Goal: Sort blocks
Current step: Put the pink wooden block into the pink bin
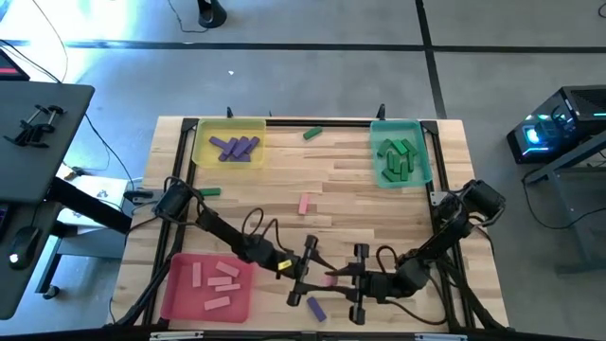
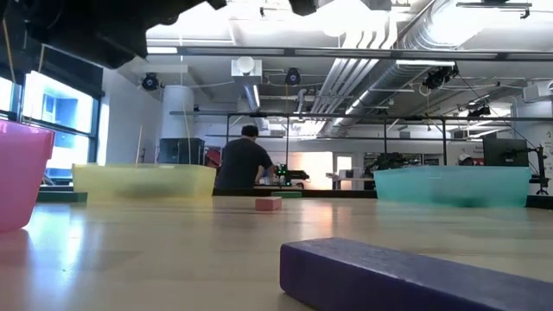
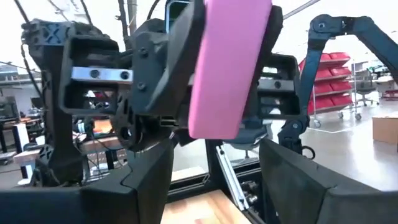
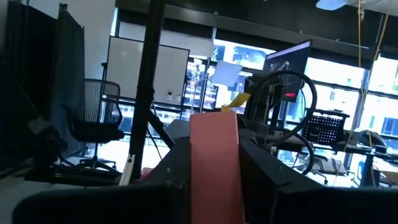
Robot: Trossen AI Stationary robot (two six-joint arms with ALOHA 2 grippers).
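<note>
Blocks are the whole matter here, and the one in hand is a pink block (image 4: 214,168), gripped between the fingers of the right gripper (image 1: 352,278) above the near edge of the table (image 1: 379,204); the right jaws are clenched on it, while the left gripper (image 1: 305,275) faces it from just beside, its jaws spread wide, the pink block (image 3: 229,65) filling that wrist's view without yet being pinched by the left fingers (image 3: 146,180); it looks like a handover between the two arms. By its look the block is rigid, light and smooth-faced, so it should neither bend nor crush, but it may well slip or twist if caught near one end; the free half of its length, across the two broad flat faces, seems the best place to take hold. Outward from there: a purple block (image 1: 315,307) lies close to the near edge below the grippers; another pink one (image 1: 305,203) rests mid-table; a green block (image 1: 312,134) sits by the far edge and another (image 1: 209,191) near the left edge; the red tray (image 1: 180,303) at the near left corner holds pink blocks, the yellow tray (image 1: 201,142) at the far left holds purple, the teal tray (image 1: 423,156) at the far right holds green.
</note>
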